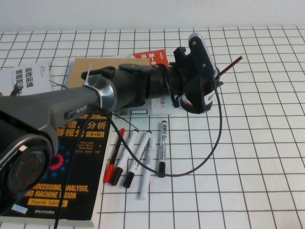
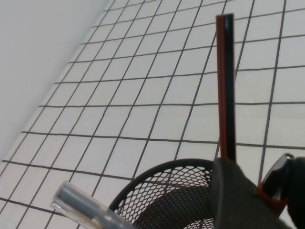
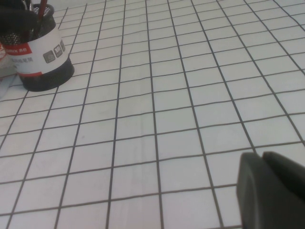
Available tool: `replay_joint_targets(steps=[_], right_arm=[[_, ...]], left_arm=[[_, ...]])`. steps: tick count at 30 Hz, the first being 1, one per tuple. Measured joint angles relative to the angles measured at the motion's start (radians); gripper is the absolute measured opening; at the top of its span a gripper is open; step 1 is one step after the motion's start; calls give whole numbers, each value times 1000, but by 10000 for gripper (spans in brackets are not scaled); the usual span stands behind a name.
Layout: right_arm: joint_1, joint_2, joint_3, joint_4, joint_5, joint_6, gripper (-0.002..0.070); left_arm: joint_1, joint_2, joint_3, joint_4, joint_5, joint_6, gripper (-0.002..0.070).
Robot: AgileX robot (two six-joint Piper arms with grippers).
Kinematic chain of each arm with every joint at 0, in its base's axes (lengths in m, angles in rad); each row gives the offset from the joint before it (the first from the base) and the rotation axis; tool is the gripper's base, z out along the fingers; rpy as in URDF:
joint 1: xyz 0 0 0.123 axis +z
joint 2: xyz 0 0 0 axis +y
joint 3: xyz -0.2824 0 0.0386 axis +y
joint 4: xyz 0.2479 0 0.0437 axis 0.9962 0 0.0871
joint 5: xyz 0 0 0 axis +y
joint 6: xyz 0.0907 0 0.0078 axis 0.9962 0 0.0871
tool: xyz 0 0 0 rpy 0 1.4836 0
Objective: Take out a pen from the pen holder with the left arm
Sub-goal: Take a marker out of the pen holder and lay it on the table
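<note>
Right gripper (image 3: 271,191): jaws together, empty, low over the table, well apart from holder (image 3: 43,62). Left gripper (image 1: 214,78): at holder's mouth, toward table's far edge; cannot tell whether it grips. Pen (image 2: 225,86) stands in holder, top above rim. Judged light, stiff, slick; pinch upper shaft.

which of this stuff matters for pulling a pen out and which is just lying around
Job: pen holder; red-and-black pen standing in it; left gripper, at the holder's rim.
Lying about: five markers on the table; books; right gripper, parked low over the table, jaws shut.
</note>
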Motion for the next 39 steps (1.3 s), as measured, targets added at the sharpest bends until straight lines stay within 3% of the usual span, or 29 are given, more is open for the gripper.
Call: replay_joint_targets(steps=[6,8,33,39], right_arm=[[0,0,0,0,0,0,-17],[0,0,0,0,0,0,-17],[0,0,0,0,0,0,-16],[0,0,0,0,0,0,-17]], left_arm=[[0,6,0,0,11,0,97],[0,6,-2,0,13,0,70],[0,-178,-2,0,-36,-4,65],[0,-267,-2,0,-67,-141,65]])
